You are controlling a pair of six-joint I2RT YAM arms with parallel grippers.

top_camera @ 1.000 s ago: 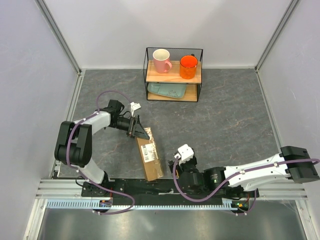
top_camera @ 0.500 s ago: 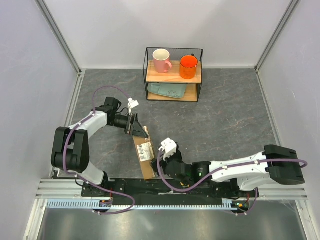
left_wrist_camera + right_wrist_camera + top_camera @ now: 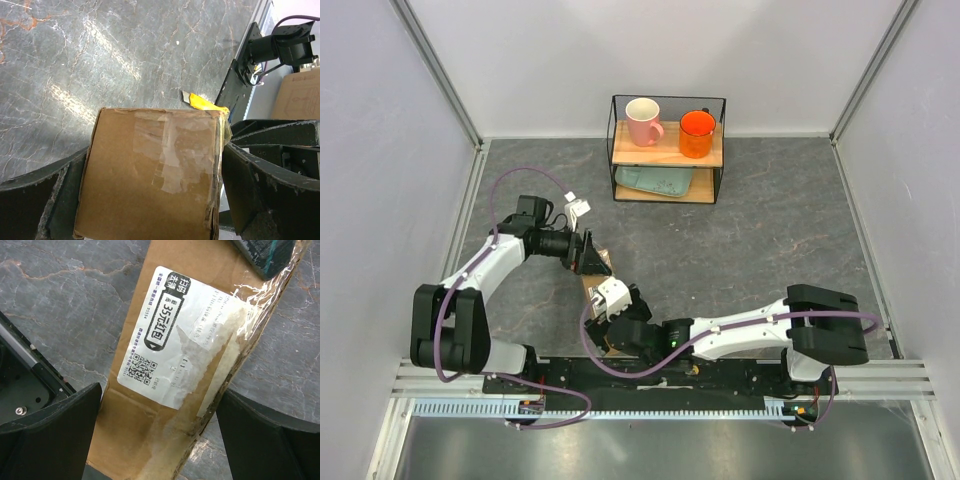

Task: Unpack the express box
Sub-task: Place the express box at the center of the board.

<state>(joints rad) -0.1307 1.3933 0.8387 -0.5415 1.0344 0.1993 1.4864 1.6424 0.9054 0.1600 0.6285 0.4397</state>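
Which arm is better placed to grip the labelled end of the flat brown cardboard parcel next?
Right. The right gripper hangs open over the flat brown cardboard parcel, one finger each side of its white shipping label. The left gripper is closed on the taped far end, so probably unavailable.

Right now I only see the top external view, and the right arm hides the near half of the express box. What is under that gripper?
Observer: The right gripper straddles the express box at its white shipping label. I cannot tell whether the fingers press it.
Operator: And the left gripper's end?
Observer: The left gripper has a finger against each side of the far end, which is sealed with clear tape.
Operator: Anything loose near it?
Observer: A yellow utility knife shows just past that end's corner.
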